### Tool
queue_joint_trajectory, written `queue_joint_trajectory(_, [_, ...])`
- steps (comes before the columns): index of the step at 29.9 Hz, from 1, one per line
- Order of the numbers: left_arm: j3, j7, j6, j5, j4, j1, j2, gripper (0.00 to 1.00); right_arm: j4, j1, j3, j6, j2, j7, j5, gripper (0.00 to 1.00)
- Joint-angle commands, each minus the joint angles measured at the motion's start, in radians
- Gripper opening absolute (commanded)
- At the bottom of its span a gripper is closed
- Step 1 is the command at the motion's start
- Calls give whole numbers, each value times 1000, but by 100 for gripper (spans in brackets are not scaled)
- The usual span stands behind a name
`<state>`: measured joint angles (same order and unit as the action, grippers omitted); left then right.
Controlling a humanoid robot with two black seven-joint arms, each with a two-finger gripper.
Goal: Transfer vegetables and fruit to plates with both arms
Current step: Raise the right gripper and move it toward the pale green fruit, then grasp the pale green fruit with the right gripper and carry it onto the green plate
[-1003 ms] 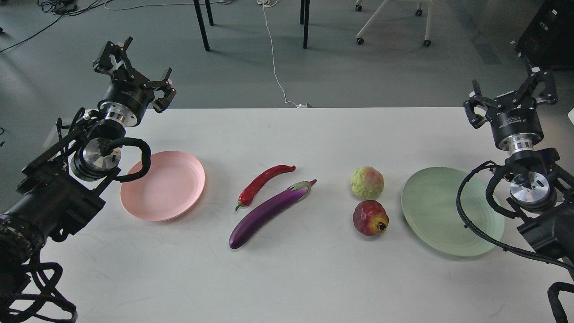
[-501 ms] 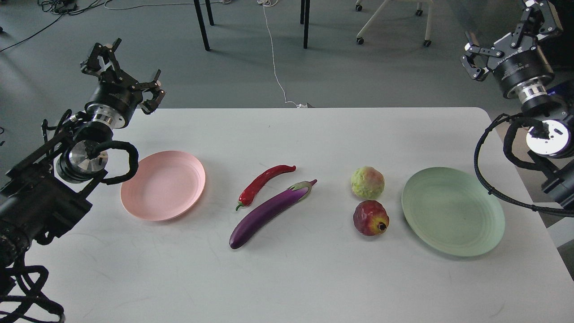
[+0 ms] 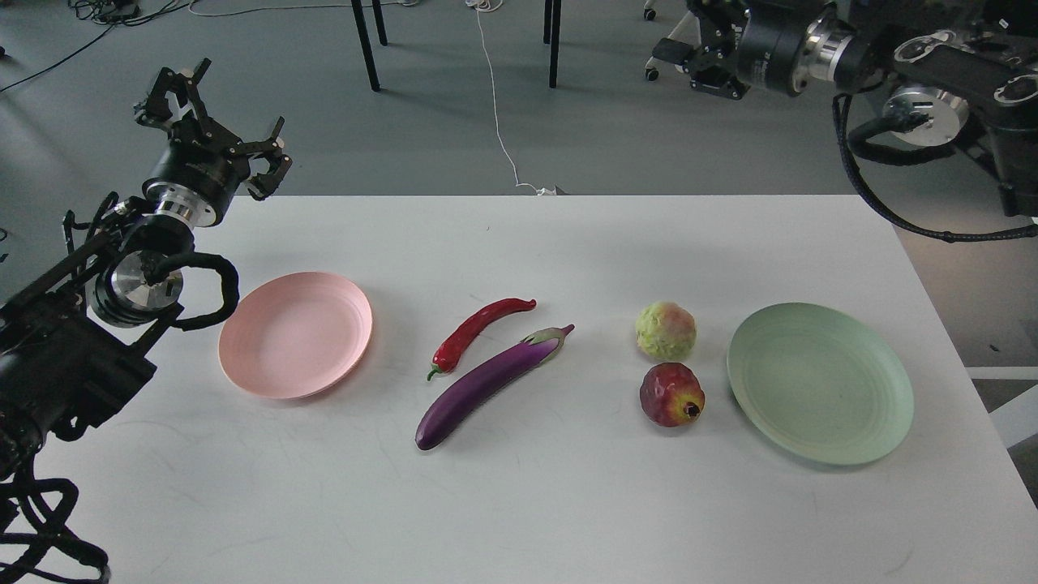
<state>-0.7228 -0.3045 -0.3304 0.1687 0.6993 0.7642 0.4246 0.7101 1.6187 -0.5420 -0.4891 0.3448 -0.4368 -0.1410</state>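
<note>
Since a moment ago the right arm has swung up and away from the pale green plate, so its end effector now sits high over the floor beyond the worktop, dark and end-on, and I cannot tell whether its fingers are spread; the left end effector has drifted slightly outward past the far left corner, fingers spread and holding nothing. Nothing has been transferred yet: both plates are bare. The red chili pepper and the purple eggplant lie side by side, slanted, near the pink plate, while the yellow-green fruit and the pomegranate sit just beside the green plate. That grouping probably lets each arm serve the plate on its own side. The worktop is plain white with faint scuffs. Behind it is grey floor with table legs, a white cable and a wheeled chair base.
</note>
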Motion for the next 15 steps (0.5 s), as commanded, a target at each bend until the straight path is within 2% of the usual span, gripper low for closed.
queue_joint_trajectory(1, [-1, -1, -2, 0, 0, -2, 20, 98, 83, 58, -156, 0, -68, 0, -191, 98])
queue_joint_trajectory(6, [-4, -7, -6, 0, 0, -5, 32, 98, 130, 63, -304, 7, -154, -5, -437, 98])
queue_joint_trajectory(8, [-4, -8, -7, 2, 0, -8, 43, 98, 130, 56, -375, 56, -200, -8, -515, 97])
queue_joint_trajectory(12, [-4, -8, -9, 2, 0, -14, 46, 98, 118, 37, -548, 131, -279, -11, -548, 96])
queue_joint_trajectory(15, [-4, -8, -24, 2, 0, -17, 46, 98, 114, 12, -605, 161, -291, -14, -548, 95])
